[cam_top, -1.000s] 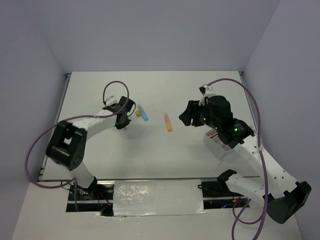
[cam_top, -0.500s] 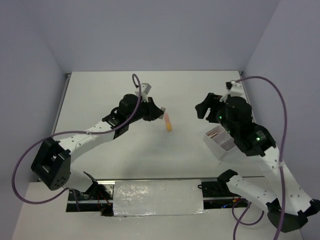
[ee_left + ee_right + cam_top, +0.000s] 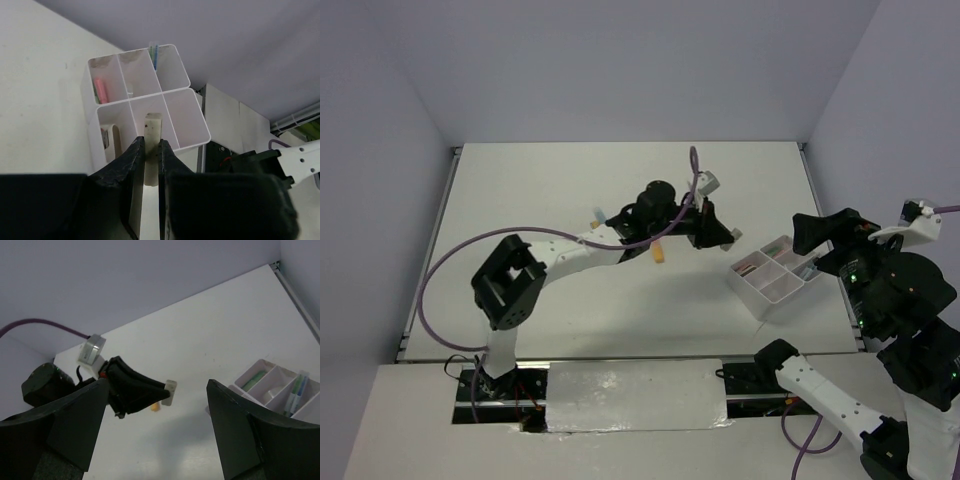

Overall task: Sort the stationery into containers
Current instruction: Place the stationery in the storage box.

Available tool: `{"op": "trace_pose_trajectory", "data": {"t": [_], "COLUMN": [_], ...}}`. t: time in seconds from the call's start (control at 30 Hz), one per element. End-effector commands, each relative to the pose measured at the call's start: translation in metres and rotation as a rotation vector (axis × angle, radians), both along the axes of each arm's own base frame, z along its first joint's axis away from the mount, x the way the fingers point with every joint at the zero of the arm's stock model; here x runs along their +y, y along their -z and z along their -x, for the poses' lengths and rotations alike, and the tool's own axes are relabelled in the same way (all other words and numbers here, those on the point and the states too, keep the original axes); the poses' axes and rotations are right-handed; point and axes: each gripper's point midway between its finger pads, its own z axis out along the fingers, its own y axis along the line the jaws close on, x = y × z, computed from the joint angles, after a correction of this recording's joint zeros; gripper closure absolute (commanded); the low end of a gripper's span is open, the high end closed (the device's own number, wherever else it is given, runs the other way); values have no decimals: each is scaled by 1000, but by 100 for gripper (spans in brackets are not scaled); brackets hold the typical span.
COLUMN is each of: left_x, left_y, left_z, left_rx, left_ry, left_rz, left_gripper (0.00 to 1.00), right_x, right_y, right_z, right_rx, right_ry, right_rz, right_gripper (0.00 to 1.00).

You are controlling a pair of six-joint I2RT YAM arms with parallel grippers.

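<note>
While reaching toward the tray, clamping a pale stick in the left gripper, fingers pressing tight on both its sides and leaving both ends showing. Carrying it in the air, just short of the tray's near corner as far as the top view is telling. Holding its long axis crosswise to the fingers, gripped near the middle. Risking a miss: letting go here probably meaning a drop onto the table or a bounce off the near wall. Risking also a poor fit, possibly lodging the stick aslant over a divider if proving longer than the cell. Showing, farther on, a pink marker and pens in the far cells. Holding the right gripper beyond the tray, fingers spread wide, gripping nothing.
</note>
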Motion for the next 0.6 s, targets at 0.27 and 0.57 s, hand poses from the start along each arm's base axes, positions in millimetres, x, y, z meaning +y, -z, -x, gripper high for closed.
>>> {"op": "trace_pose_trajectory", "data": {"t": [0.27,0.57], "left_x": [-95,-117], "left_y": [1,39], "left_z": [26,30], "left_rx": [-118,-71], "left_ry": [195,206], "left_rz": [54,3], "left_gripper": [100,98], "right_x": [15,19], "right_y": [27,28], "right_z": [6,11], "right_rx": [87,65], "right_ry": [-107,-141], "right_rz": [61,49], "right_gripper": [13,13]}}
